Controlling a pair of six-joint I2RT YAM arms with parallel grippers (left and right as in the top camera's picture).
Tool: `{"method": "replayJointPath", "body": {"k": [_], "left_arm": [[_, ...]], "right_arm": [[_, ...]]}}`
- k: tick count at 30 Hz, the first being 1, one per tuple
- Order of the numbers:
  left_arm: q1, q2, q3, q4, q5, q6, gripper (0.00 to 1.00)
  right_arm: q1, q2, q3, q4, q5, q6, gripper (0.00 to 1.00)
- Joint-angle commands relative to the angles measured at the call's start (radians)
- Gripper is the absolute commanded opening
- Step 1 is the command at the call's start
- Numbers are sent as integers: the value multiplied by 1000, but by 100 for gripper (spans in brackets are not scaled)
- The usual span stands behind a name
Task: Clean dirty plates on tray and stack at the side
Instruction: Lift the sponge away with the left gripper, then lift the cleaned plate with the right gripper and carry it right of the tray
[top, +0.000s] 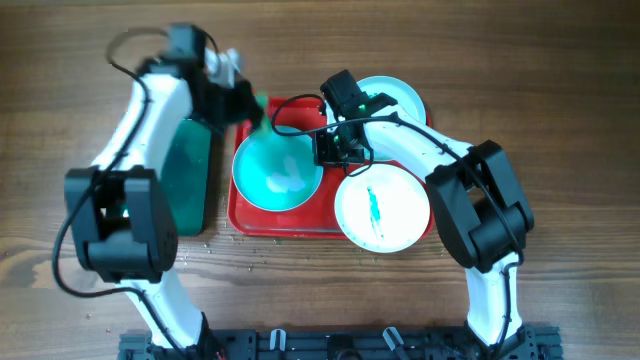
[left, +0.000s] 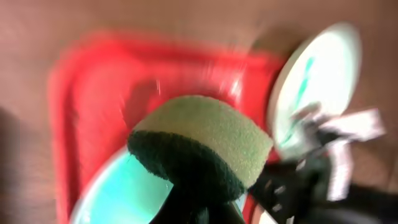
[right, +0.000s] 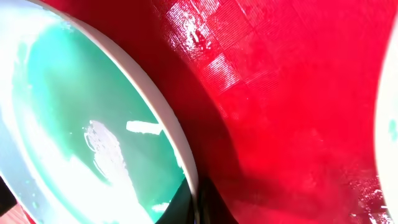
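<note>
The red tray (top: 300, 222) holds three plates. The left plate (top: 277, 172) is covered in a teal smear; it also shows in the right wrist view (right: 74, 124) and the left wrist view (left: 118, 193). My right gripper (top: 325, 150) is shut on that plate's right rim (right: 189, 193). My left gripper (top: 245, 105) is shut on a green sponge (left: 199, 146) and holds it over the plate's top left edge. A second plate (top: 382, 208) with a teal streak lies at the front right. A third plate (top: 395, 95) lies at the back right, partly under my right arm.
A dark green tray (top: 190, 175) lies to the left of the red tray, partly under my left arm. Small crumbs dot the wooden table (top: 560, 90) in front of the trays.
</note>
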Motion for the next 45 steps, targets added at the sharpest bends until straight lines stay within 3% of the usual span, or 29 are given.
{"method": "replayJointPath", "body": {"k": [1,6,8,20,38,45], "left_arm": [[30,-35,119,-21,-1,-13,4],[31,-35,126,-40,-87,-17,4],[31,-35,126,-62,-146,-17,4],[30,-35,126,-84,-153,-74,4],[30,-33,125,-85,-161,-95,4],[30,-31,125,-85,-165,-95,4]], "right_arm": [[6,15,-8,-4,-28,31,4],[6,-7,-5,-11,-22,-8,4],[5,-71,-2,-25,65,-23,4],[60,-345,-2,-140,668,-89,4],[409,-377,-2,-206,1521,-105,4],[478,-377,-2,-196,1698,-130,4]]}}
